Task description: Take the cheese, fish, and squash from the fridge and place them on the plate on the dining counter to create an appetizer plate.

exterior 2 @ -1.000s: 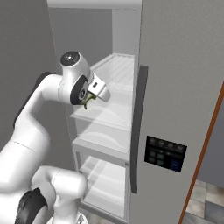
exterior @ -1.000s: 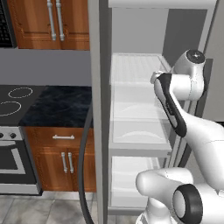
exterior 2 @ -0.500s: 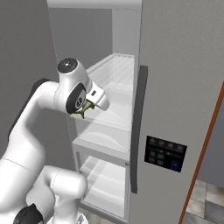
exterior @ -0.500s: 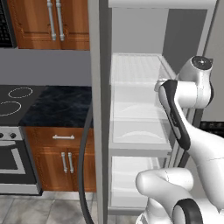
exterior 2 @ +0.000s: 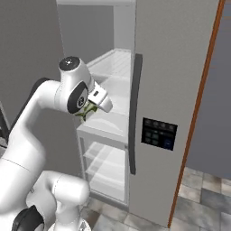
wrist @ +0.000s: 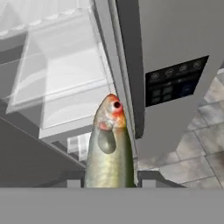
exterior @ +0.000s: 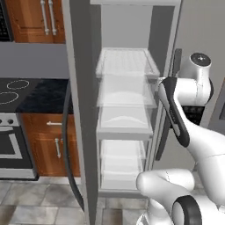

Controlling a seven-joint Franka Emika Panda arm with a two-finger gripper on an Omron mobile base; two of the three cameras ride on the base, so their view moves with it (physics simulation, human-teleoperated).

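Gripping fish (wrist: 109, 148), claw (wrist: 109, 183) seemingly closed on it; right base view adds green sliver beside fridge (exterior 2: 113, 122) shelf

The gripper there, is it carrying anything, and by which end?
Yes: the gripper holds the fish by its rear body, head end pointing away from the hand.

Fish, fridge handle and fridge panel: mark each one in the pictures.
fish (wrist: 109, 153), hand view, on the middle of its body.
fridge handle (exterior 2: 133, 113), right base view, on the middle of the dark bar.
fridge panel (exterior 2: 159, 134), right base view, on the centre of the dark display.
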